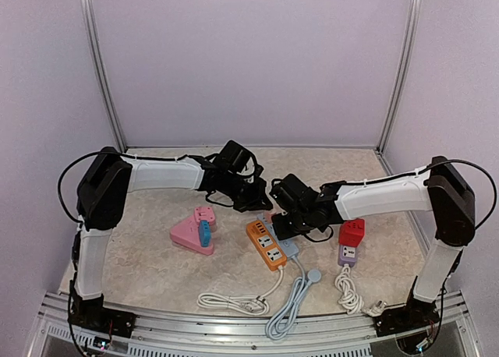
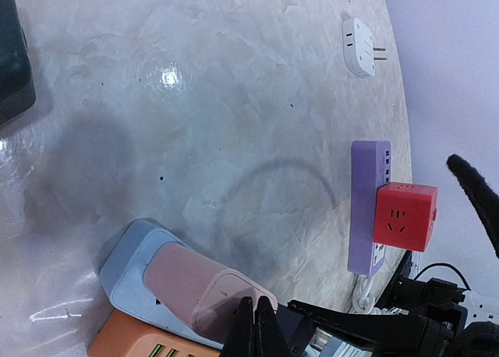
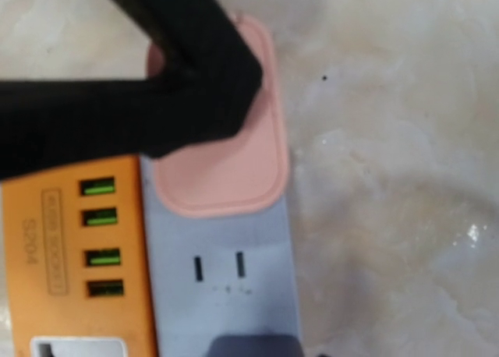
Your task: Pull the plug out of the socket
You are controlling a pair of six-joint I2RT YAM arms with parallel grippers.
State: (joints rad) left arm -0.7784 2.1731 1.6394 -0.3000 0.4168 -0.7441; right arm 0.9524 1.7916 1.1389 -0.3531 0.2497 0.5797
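Note:
A pink plug point(image 3: 222, 166) sits in the far end of a blue-grey power strip point(image 3: 234, 279); it also shows in the left wrist view point(image 2: 195, 287). My left gripper point(image 2: 261, 330) is shut, its tips resting on the plug's end, and shows as a black wedge point(image 3: 171, 92) in the right wrist view. My right gripper point(image 3: 253, 348) is partly open and sits on the strip just near of the plug. In the top view both grippers point(image 1: 261, 199) point(image 1: 284, 220) meet over the strip's far end and partly hide the plug.
An orange power strip point(image 1: 265, 244) lies against the blue-grey one. A pink triangular socket point(image 1: 191, 234) with a blue plug lies to the left. A purple strip point(image 1: 348, 254) with a red cube adapter point(image 1: 352, 232) lies to the right. White cables point(image 1: 234, 301) run along the near edge.

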